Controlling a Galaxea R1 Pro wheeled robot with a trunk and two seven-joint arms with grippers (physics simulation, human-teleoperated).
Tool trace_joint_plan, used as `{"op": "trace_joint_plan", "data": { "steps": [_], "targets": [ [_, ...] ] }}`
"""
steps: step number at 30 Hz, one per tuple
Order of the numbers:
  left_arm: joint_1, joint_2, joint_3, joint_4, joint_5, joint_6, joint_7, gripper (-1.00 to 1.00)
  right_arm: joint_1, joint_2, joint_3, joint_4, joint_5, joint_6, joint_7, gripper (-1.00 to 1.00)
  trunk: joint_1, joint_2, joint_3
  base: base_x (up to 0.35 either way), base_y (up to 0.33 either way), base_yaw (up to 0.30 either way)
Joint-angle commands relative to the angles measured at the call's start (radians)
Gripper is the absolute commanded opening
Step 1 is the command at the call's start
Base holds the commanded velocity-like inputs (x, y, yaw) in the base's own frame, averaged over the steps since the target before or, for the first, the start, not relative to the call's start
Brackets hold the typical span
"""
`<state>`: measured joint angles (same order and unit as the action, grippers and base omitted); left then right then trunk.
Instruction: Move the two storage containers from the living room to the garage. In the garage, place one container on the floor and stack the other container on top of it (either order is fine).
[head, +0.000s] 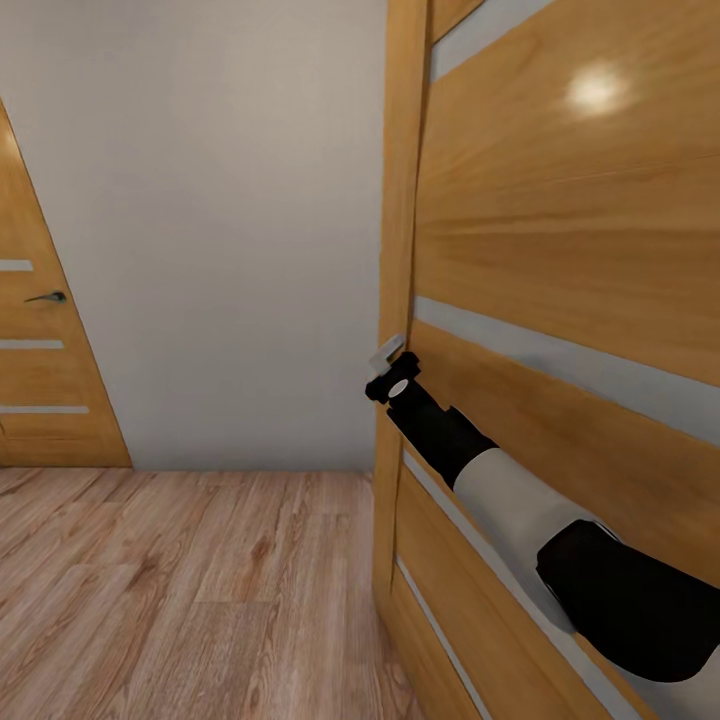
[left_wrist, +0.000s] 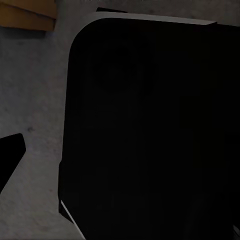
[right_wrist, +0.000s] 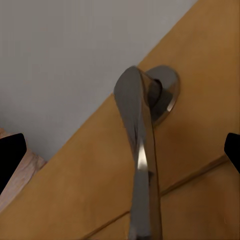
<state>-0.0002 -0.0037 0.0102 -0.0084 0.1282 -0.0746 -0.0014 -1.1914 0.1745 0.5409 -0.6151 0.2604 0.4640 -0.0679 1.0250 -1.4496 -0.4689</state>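
Wood plank floor (head: 180, 590) and a pale wall (head: 220, 220) fill the left of your head view. At far left stands a closed wood door (head: 40, 400) with a dark handle (head: 47, 297). Right of centre, a second wood door (head: 560, 300) with pale strips stands at an angle to you. Your right arm (head: 520, 510) reaches along it; the right gripper (head: 385, 362) sits at the door's edge. Right wrist view: a metal lever handle (right_wrist: 140, 150) on that door lies between the two fingertips (right_wrist: 10, 155), jaws apart, not touching it. Left wrist view: a dark rounded body (left_wrist: 150, 130) over grey ground; left jaws, cannot tell. No containers are seen from where you stand.
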Motion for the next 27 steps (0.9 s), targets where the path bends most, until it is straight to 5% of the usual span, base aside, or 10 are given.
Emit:
{"op": "trace_joint_plan", "data": {
  "steps": [1, 15, 27],
  "targets": [
    [0.0, 0.0, 0.001, -0.001, 0.008, -0.002, 0.0, 1.0, -0.001, 0.0, 0.0, 0.003, 0.01, 0.008, -0.004, 1.0, 0.0, 0.0, -0.001, 0.003, 0.0, 0.0],
    [0.0, -0.001, 0.001, -0.001, 0.008, -0.002, 0.0, 1.0, -0.003, 0.0, -0.046, 0.09, 0.007, 0.071, -0.012, 1.0, 0.0, 0.0, -0.001, 0.0, 0.0, 0.0],
    [0.0, -0.001, 0.001, -0.001, 0.008, -0.002, 0.0, 1.0, -0.072, 0.0, -0.071, 0.281, 0.005, -0.019, -0.013, 1.0, 0.0, 0.0, -0.001, 0.0, 0.0, 0.0]
  ]
}}
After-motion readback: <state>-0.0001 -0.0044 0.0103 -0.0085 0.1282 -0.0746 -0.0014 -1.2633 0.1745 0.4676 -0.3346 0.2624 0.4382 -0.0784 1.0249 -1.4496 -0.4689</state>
